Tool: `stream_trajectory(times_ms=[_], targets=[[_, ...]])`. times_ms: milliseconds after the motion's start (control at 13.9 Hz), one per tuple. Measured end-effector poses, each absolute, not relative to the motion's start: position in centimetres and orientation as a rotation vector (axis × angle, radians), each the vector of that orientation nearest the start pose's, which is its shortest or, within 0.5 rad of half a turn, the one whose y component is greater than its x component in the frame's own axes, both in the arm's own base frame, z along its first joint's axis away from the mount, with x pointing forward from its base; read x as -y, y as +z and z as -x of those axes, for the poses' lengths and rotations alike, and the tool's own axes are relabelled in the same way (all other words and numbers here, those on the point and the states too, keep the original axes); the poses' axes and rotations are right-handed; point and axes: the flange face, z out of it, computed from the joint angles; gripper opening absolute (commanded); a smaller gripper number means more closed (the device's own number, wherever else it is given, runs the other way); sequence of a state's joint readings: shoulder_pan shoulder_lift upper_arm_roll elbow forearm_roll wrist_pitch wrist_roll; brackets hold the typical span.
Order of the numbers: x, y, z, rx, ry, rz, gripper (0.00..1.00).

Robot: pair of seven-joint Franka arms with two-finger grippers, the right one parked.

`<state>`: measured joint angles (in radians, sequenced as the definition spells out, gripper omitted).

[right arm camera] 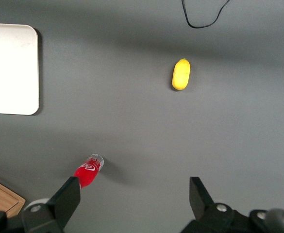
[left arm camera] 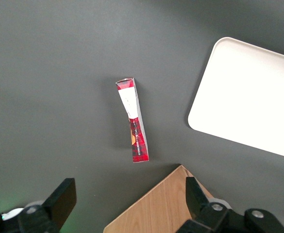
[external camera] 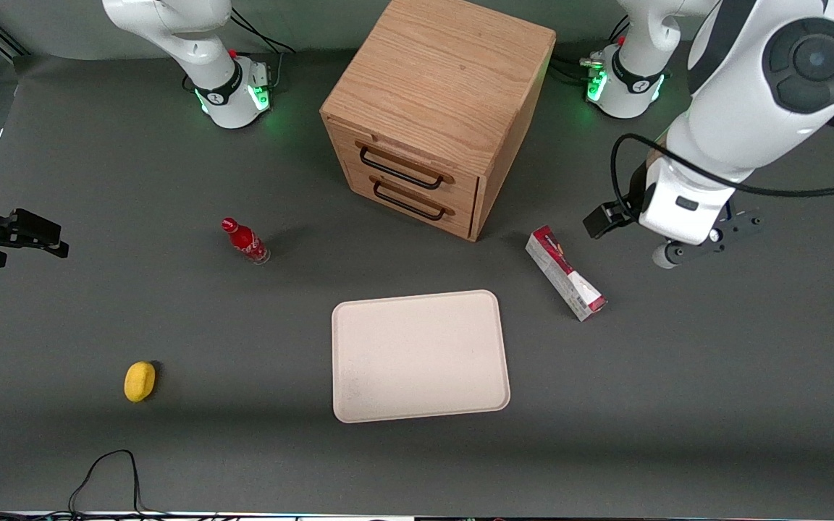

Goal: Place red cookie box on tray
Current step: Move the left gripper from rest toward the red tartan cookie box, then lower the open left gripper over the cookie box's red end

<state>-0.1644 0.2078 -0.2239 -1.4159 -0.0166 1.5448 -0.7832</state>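
Observation:
The red cookie box [external camera: 565,273] lies flat on the grey table, apart from the tray [external camera: 420,354] and toward the working arm's end of it. It is nearer to the front camera than the cabinet. The beige tray carries nothing. My left gripper [external camera: 692,250] hangs high above the table, farther toward the working arm's end than the box and touching nothing. In the left wrist view the gripper [left arm camera: 127,199] is open, its two black fingers [left arm camera: 59,199] wide apart, with the red cookie box [left arm camera: 134,121] and the tray [left arm camera: 248,97] far below.
A wooden two-drawer cabinet [external camera: 439,108] stands farther from the front camera than the tray, its corner [left arm camera: 161,208] under my fingers. A small red bottle [external camera: 245,241] and a yellow object [external camera: 140,380] sit toward the parked arm's end. A black cable [external camera: 109,470] lies by the front edge.

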Motion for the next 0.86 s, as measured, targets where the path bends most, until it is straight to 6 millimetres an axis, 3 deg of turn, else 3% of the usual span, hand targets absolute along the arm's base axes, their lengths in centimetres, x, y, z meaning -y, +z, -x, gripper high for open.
stream_trajectory(times_ms=[288, 432, 576, 864], targets=[[22.0, 56.5, -57.3, 0.665, 0.183, 3.066, 1.00], [22.0, 54.6, -57.7, 0.733, 0.202, 3.043, 1.00], [22.3, 51.3, -58.1, 0.863, 0.194, 3.015, 1.00], [22.5, 42.5, -57.6, 1.063, 0.194, 2.947, 1.00]])
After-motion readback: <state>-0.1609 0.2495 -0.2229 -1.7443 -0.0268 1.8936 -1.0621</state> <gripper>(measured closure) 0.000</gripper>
